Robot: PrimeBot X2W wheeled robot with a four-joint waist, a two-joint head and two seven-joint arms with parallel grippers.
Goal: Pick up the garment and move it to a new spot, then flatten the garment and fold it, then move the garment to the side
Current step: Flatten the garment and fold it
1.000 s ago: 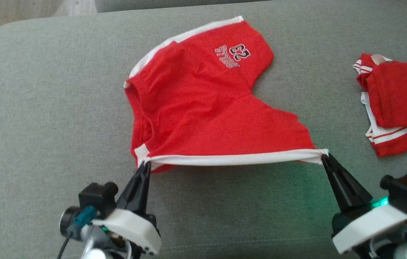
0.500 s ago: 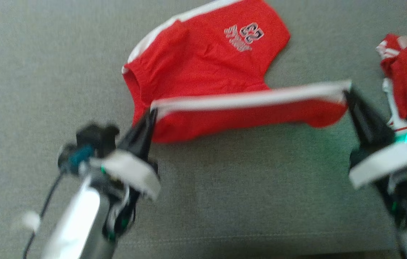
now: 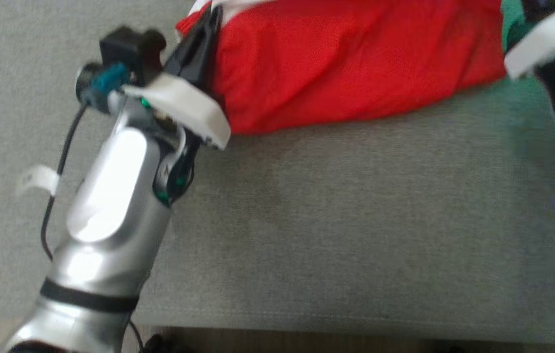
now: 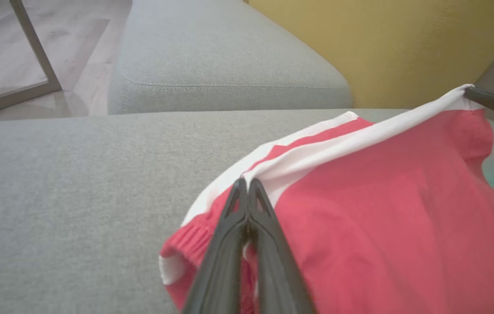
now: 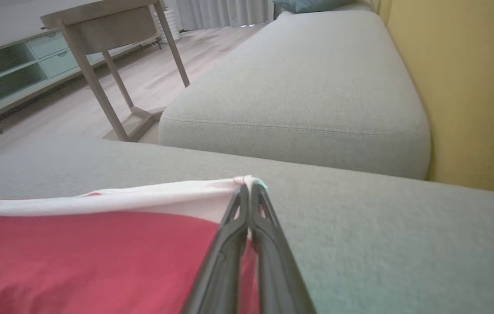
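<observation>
The garment [image 3: 356,63] is a pair of red shorts with a white side stripe, lying on the grey sofa seat [image 3: 336,235] at the top of the head view. My left gripper [image 3: 213,13] is shut on the striped edge near the waistband [image 4: 247,181]. My right gripper [image 5: 247,185] is shut on the far end of the same white stripe. The stripe [image 4: 360,139] runs taut between the two grippers, and the red cloth [image 5: 77,261] hangs folded under it. In the head view the right gripper's fingertips are cut off by the top edge.
A second grey seat cushion [image 5: 299,87] lies beyond, beside a yellow backrest [image 5: 461,78]. A wooden side table [image 5: 116,65] and a low shelf [image 5: 7,74] stand on the floor past the sofa. The sofa's front edge [image 3: 307,328] runs along the bottom of the head view.
Both grippers carried the striped edge away from me, folding the near half of the shorts over the far half. The head camera tilted down, so the whole scene shifted up.
</observation>
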